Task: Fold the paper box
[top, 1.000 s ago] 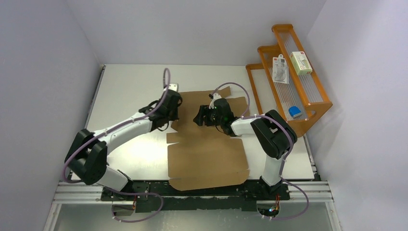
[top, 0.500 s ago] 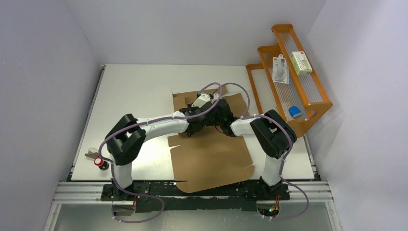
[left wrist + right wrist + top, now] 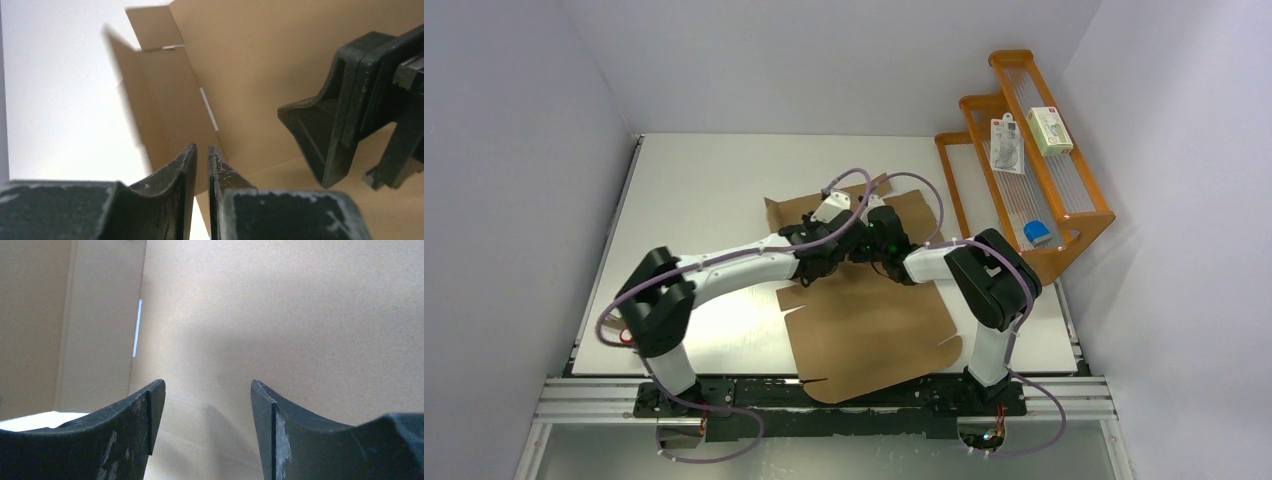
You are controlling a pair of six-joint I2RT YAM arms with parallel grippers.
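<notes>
The paper box (image 3: 874,330) is a flat brown cardboard sheet lying askew on the white table (image 3: 704,180). Both grippers meet over its far half. My left gripper (image 3: 816,248) reaches in from the left. In the left wrist view my left gripper (image 3: 202,146) has its jaws parted by a narrow slit with nothing between them. It hangs over the paper box (image 3: 250,60), near the left side panel and its slot. My right gripper (image 3: 856,245) sits just right of it. The right wrist view has my right gripper (image 3: 202,382) open and empty above bare cardboard (image 3: 280,305).
An orange wire-fronted rack (image 3: 1034,170) with small white packages stands at the right edge of the table. A small red object (image 3: 625,336) peeks out by the left arm's elbow. The cardboard's near end overhangs the front rail (image 3: 824,395).
My left arm swung from the sheet's left edge to its middle, beside the right gripper. The sheet turned and slid. My left jaws parted slightly. The right gripper held still.
</notes>
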